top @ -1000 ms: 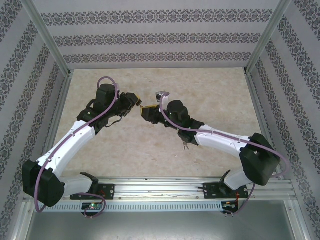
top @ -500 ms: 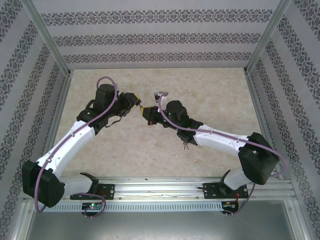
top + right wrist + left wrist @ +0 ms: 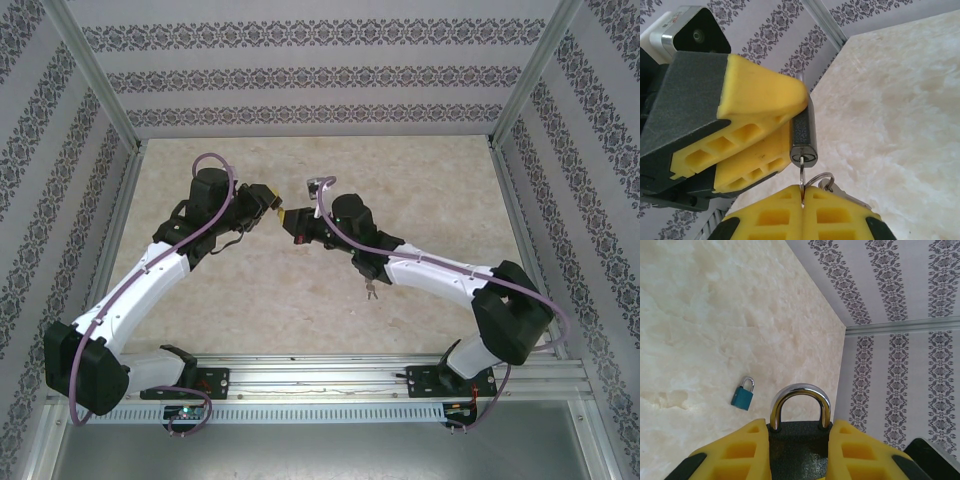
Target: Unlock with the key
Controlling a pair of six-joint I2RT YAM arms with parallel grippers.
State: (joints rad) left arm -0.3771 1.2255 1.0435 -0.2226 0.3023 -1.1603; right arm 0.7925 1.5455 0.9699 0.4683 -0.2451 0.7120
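Starting left: left gripper (image 3: 800, 432) is clamped on the dark padlock (image 3: 799, 442) body, shackle up, held off the table (image 3: 700, 315). A small teal padlock (image 3: 742, 396) lies spare on the marble, well apart. Moving right, the key (image 3: 801, 176) blade sits in the keyhole at the lock's bottom end, with the key ring (image 3: 821, 179) hanging beside it. Change: right gripper (image 3: 802, 194) was partly open a second ago, has now pinched closed on the key and nudged in toward the lock. Both shackle legs look seated, so it's not unlocked yet. Turn is probably next; thin pinch could slip.
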